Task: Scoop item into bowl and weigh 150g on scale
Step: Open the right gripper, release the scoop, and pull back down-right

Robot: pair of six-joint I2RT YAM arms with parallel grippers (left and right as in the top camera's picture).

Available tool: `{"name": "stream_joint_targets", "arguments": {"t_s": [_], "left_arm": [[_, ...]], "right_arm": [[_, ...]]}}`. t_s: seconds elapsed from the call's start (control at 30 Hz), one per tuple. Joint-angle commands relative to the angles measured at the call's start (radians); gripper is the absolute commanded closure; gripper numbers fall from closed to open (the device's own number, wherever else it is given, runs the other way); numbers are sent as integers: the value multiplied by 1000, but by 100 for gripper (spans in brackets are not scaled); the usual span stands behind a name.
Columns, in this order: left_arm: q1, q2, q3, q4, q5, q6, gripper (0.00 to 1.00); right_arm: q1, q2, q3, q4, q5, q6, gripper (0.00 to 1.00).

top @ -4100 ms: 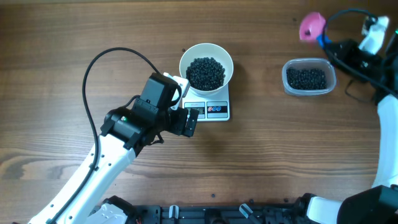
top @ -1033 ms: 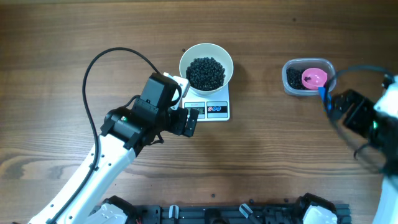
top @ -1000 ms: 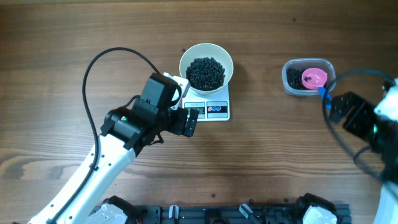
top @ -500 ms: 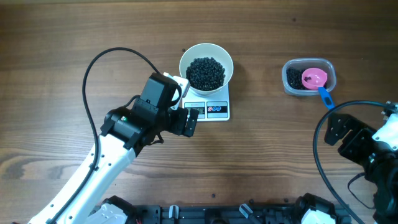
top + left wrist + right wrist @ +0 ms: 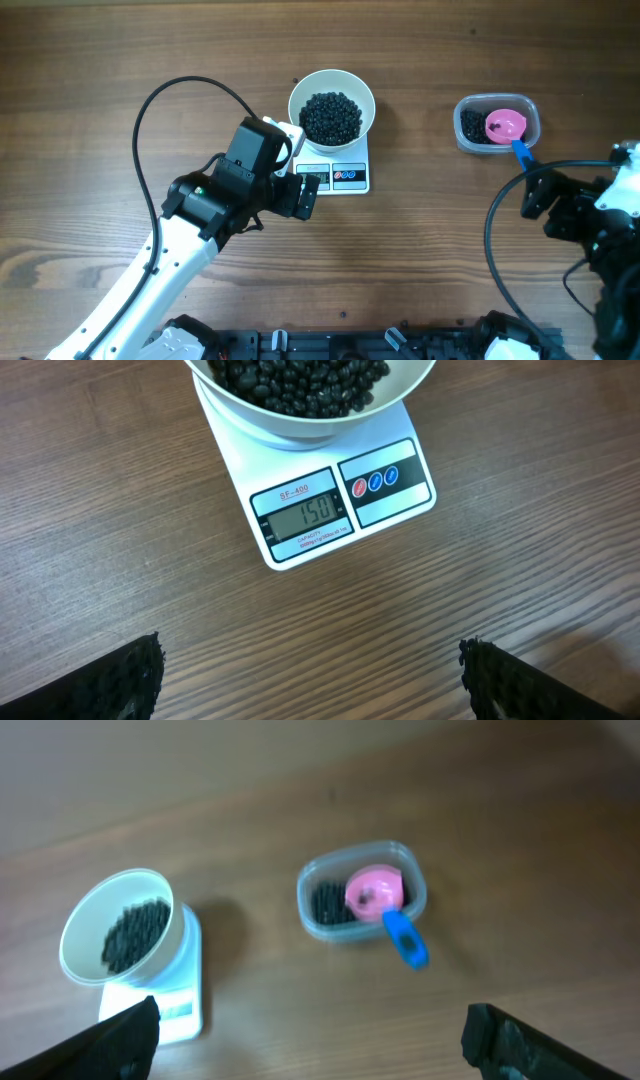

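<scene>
- While the item (image 5: 331,117) lies heaped in the bowl (image 5: 331,78), which stands on the scale (image 5: 346,177), both arms hang clear of it. The left gripper (image 5: 310,685) hovers just in front of the scale with its jaws spread wide and empty. The right gripper (image 5: 315,1038) sits well off to the right, jaws likewise spread and holding nothing.
- The display in the left wrist view appears to read 150, though the last digit is not crisp. Judged from that, the weighing looks done or nearly so.
- The nearest risk is the left gripper: if it came down too far forward, it would nudge the scale or press on its edge, and the reading would jump.
- The bowl is as wide as the scale and hides most of its platform, so a knock could slide it off and spill beans across the table (image 5: 430,250).
- The pink scoop (image 5: 505,125) rests in the clear tub (image 5: 459,125) on more beans, with its blue handle (image 5: 522,155) jutting over the rim toward the right arm. A swing of that arm or its cable (image 5: 487,235) could catch the handle and flip the scoop out.
- If the last digit is misread, another scoop would overshoot the target.
</scene>
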Motion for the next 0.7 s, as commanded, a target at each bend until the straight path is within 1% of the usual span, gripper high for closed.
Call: {"name": "stream_joint_targets", "arguments": {"t_s": [0.0,0.17,0.3,0.37,0.5,0.67], "left_arm": [[3,-7,19,0,8,23,0],[3,-7,19,0,8,23,0],[3,-7,19,0,8,23,0],[3,-7,19,0,8,23,0],[3,-7,19,0,8,23,0],[3,-7,19,0,8,23,0]], "right_arm": [[24,-112,-137,148,-16,-26,0],[51,-282,-352,397,-32,-24,0],[86,-400,-519,555,-35,-22,0],[98,-452,-608,633,-34,6,0],[117,-533,-773,787,-34,68,0],[166,-607,-946,948,-33,79,0]]}}
